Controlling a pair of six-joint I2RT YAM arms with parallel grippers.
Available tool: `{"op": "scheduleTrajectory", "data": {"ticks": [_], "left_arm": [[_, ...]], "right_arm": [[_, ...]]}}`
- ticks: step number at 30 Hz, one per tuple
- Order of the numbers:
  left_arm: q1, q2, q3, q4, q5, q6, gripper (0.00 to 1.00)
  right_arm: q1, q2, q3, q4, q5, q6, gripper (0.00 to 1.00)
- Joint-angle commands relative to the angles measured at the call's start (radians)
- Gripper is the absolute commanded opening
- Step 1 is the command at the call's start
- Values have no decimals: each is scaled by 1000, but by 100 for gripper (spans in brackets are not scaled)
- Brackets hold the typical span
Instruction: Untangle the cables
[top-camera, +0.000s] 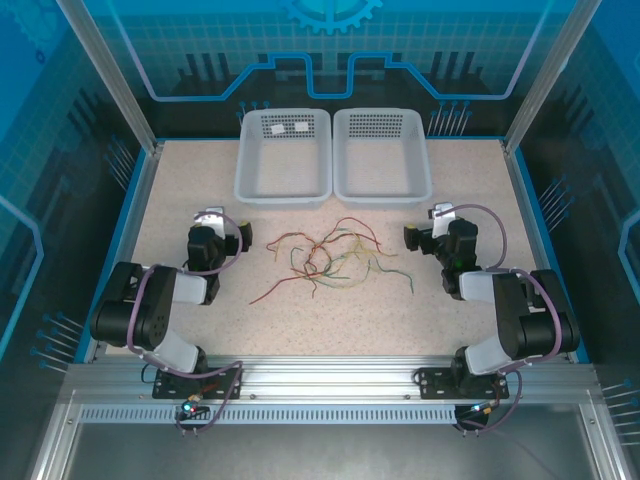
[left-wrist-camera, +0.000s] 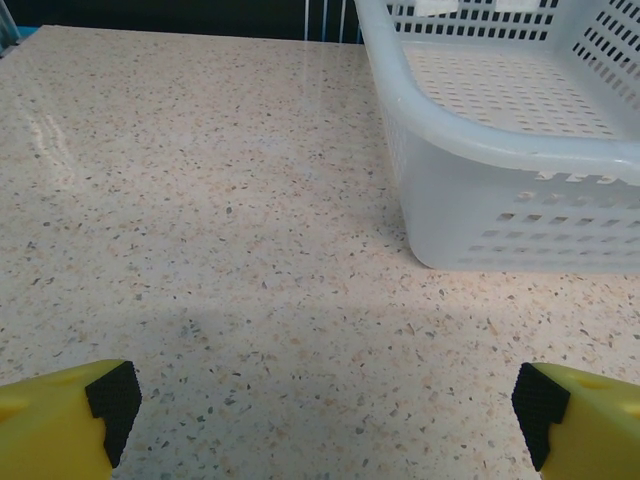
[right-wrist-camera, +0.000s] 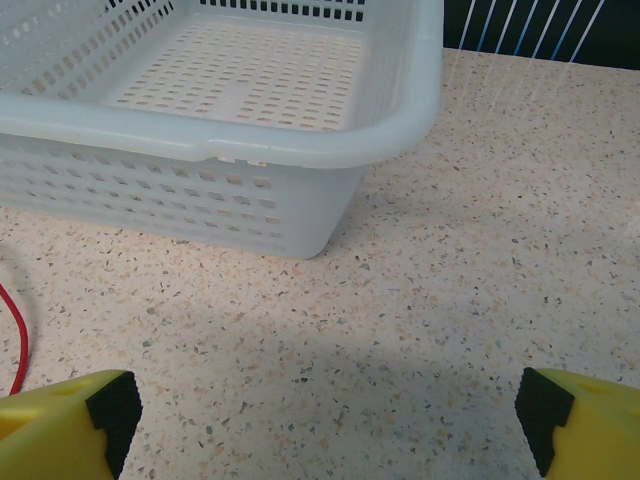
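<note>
Looking from the top camera, you find the thin, curly red, green and yellowish cables (top-camera: 325, 258) lying loose on the speckled beige counter (top-camera: 190, 180). They sit in the middle, between the two arms and nearer to you than the two white perforated plastic baskets (top-camera: 283, 190) at the far side. The bundle is spread mostly from left to right, so its long axis runs across the counter from one arm toward the other. The crossing strands are densest about the centre.

Your left end effector (top-camera: 208, 220) rests to the left of the bundle, and your right end effector (top-camera: 440, 216) rests to the right of it. Both point toward the baskets, so the cables lie sideways from each of them and a little back toward the bases. In the left wrist view the left end effector (left-wrist-camera: 325, 400) has its yellow fingers wide apart and holds nothing. The right end effector (right-wrist-camera: 328, 405) is the same in its own wrist view.

The two arms seem about equally near. However, the right wrist camera already catches one red strand (right-wrist-camera: 20, 335) at its left edge, so I judge that the right arm needs the smaller turn inward. No cable is touched yet, so the untangling is not begun.
</note>
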Motion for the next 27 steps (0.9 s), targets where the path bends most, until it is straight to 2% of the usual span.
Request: {"op": "scheduleTrajectory", "data": {"ticks": [1, 2, 3, 4, 6, 7, 8, 9, 10, 11, 12, 13, 15, 17, 19, 22, 25, 27], "left_arm": [[24, -17, 22, -13, 47, 11, 99], [22, -19, 19, -1, 37, 14, 99], [5, -54, 0, 8, -2, 27, 99], [-42, -138, -9, -34, -94, 54, 99], [-130, -339, 37, -262, -235, 62, 99], [-148, -443, 95, -428, -217, -2, 99], [-149, -507, 155, -581, -160, -73, 97], [-154, -538, 234, -713, -84, -135, 88], [-173, -535, 323, -865, -22, -187, 78], [-199, -511, 403, -984, 4, -220, 67], [-239, -469, 479, -1090, 19, -237, 55], [-270, -418, 544, -1190, 25, -257, 51], [-277, -307, 662, -1366, 97, -331, 52], [-278, -205, 761, -1501, 170, -345, 54], [-274, -131, 816, -1571, 233, -338, 57], [-263, -60, 872, -1646, 264, -293, 57], [-254, -28, 861, -1647, 268, -228, 58], [-247, -8, 833, -1616, 262, -195, 59]], "right_arm": [[-12, 8, 17, 6, -20, 5, 100], [-11, 3, 15, 14, -9, 6, 100], [-2, -52, 26, -57, 46, 15, 100], [7, -158, 78, -251, 100, 37, 100], [1, -306, 208, -559, 167, 213, 100], [-6, -352, 283, -704, 197, 350, 100], [-16, -378, 338, -822, 160, 427, 100], [-21, -394, 357, -829, -1, 419, 99], [4, -400, 353, -794, -168, 387, 94], [52, -399, 354, -782, -227, 360, 88], [144, -393, 368, -793, -180, 332, 88], [246, -378, 380, -806, -74, 295, 88], [390, -328, 406, -801, 106, 227, 89], [454, -271, 435, -783, 224, 227, 90], [461, -225, 456, -762, 261, 257, 90], [466, -200, 456, -718, 303, 276, 90], [472, -231, 422, -639, 380, 293, 92], [470, -265, 374, -577, 381, 297, 94]]}}
